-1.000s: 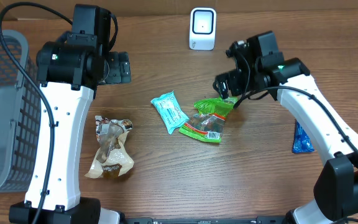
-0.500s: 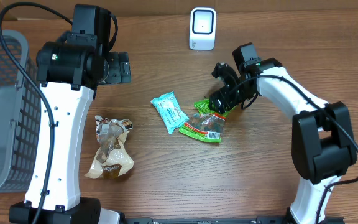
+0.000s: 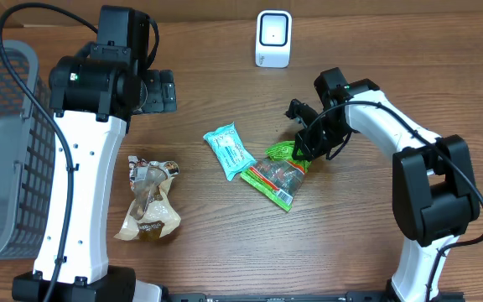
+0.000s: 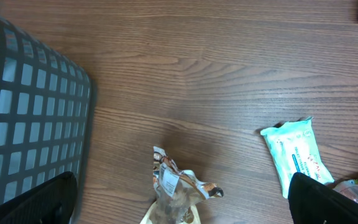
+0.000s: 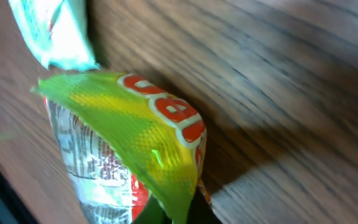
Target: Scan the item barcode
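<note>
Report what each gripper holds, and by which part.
The right gripper is shut on the green snack packet, pinching its green end. The left gripper is open, holding nothing.

The wooden table (image 3: 225, 252) bears a green snack packet (image 3: 277, 172) at the right claw (image 3: 300, 151) with a teal pouch (image 3: 228, 150) just beside it. A white scanner (image 3: 273, 38) stands beyond the claw, and well apart lie a tan wrapper (image 3: 149, 201) and, farthest off, a grey mesh basket (image 3: 7, 126).

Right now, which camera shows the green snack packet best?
Overhead: the whole green snack packet is visible, its top pinched by the right gripper. Right wrist shows only its green end and part of its clear body close up; left wrist, a sliver.
</note>
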